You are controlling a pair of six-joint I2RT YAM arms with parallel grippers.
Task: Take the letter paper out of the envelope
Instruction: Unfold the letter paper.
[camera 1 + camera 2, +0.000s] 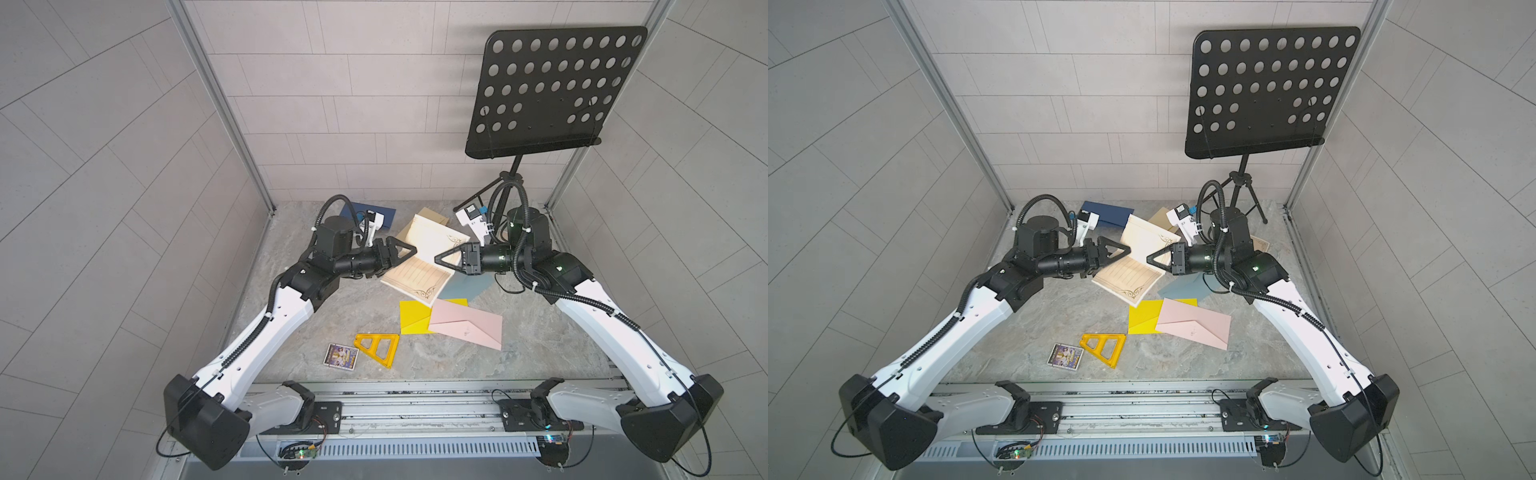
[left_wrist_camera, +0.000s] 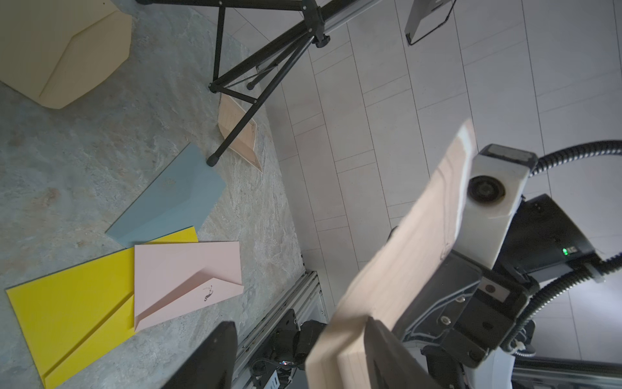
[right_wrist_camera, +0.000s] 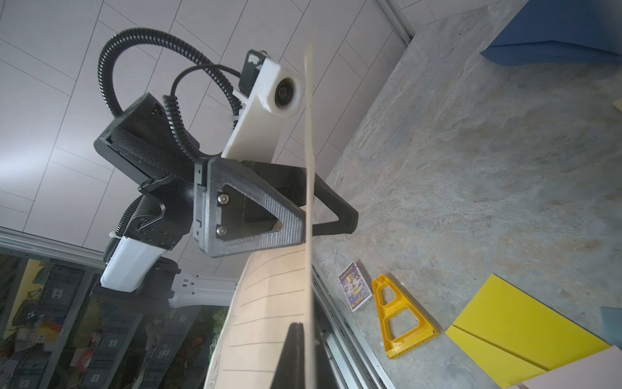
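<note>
Pale grey tiled walls (image 1: 353, 83) surround a mottled stone-look table (image 1: 540, 353); a black perforated music stand (image 1: 540, 124) stands back right.

White arm links (image 1: 286, 316), black joints (image 1: 199, 419), corrugated black cables (image 1: 528, 216), triangular black ribbed fingers (image 3: 262, 198).

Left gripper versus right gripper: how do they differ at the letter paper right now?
The left gripper is open, jaws apart either side of the letter paper; the right gripper is shut on it. The left gripper reaches in from the robot's left, the right gripper from its right. Both hang above the table at the same sheet.
</note>
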